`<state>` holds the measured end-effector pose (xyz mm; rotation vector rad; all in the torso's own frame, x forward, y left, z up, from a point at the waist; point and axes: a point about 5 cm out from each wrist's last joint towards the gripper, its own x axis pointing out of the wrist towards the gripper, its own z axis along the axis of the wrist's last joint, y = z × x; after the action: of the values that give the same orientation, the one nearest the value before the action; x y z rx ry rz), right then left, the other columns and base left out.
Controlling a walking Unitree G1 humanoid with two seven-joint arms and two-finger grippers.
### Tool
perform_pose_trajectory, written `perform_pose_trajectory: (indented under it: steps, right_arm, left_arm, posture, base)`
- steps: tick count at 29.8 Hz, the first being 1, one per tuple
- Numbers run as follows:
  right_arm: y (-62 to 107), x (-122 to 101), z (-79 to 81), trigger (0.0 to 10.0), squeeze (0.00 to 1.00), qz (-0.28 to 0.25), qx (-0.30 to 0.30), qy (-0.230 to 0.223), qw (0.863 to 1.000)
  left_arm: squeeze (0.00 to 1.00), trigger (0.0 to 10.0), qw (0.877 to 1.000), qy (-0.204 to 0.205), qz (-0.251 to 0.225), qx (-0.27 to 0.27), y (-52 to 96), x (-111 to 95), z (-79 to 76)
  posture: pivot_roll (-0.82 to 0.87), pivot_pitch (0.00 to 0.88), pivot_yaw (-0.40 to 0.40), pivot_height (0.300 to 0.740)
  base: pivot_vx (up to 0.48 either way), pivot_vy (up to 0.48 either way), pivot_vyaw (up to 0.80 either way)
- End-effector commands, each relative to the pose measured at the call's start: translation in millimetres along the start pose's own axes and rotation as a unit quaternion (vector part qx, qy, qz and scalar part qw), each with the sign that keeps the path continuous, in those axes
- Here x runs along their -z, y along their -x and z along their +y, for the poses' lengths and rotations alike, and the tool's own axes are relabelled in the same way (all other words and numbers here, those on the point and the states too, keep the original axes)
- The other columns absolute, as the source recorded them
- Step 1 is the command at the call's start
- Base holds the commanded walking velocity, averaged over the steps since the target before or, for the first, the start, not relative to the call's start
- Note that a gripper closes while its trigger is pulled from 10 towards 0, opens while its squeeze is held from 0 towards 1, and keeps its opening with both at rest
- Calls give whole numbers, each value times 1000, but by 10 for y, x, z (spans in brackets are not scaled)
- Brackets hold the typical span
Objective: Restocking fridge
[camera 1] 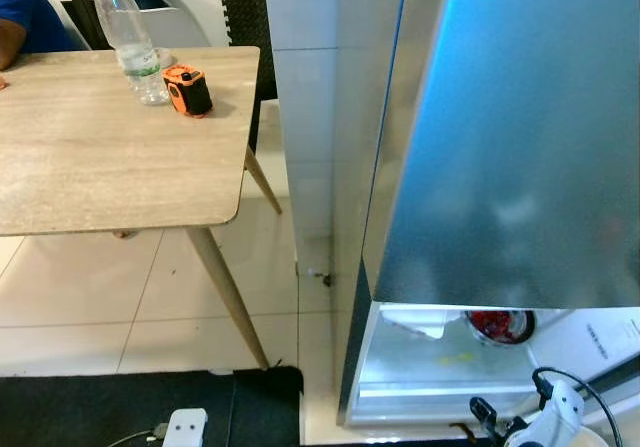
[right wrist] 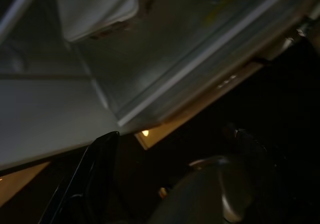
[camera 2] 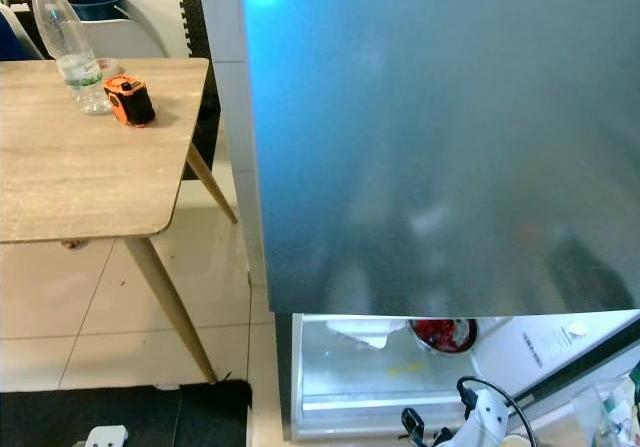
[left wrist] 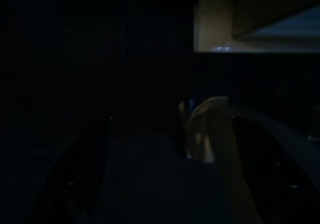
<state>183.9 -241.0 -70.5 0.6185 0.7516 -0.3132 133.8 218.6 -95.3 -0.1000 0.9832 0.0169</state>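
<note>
Fridge: steel-grey door seen close up; below it a lit white compartment w/ a red item at its back. Right jaws held low, just in front of compartment's front edge; spread or closed can't be told. Left jaws: view too dark. Tabletop well apart, carrying bottle & orange device.

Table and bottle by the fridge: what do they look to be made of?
The table looks like pale wood or wood-look laminate: matte top with faint grain, tapered wooden legs. The water bottle looks like clear thin plastic: see-through, ribbed walls. The fridge door appears to be brushed metal with soft reflections.
</note>
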Motion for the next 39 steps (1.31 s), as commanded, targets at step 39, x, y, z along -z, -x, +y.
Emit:
perform_pose_trajectory:
  steps: [39]
  right_arm:
    - [84, 242, -206, 10000, 0, 74, 103, 91, 988]
  left_arm:
    - [0, 10000, 999, -4, 35, 11, -30, 50, -107]
  posture:
    - [-49, 5, -27, 740]
  base:
    - [-240, 0, 0]
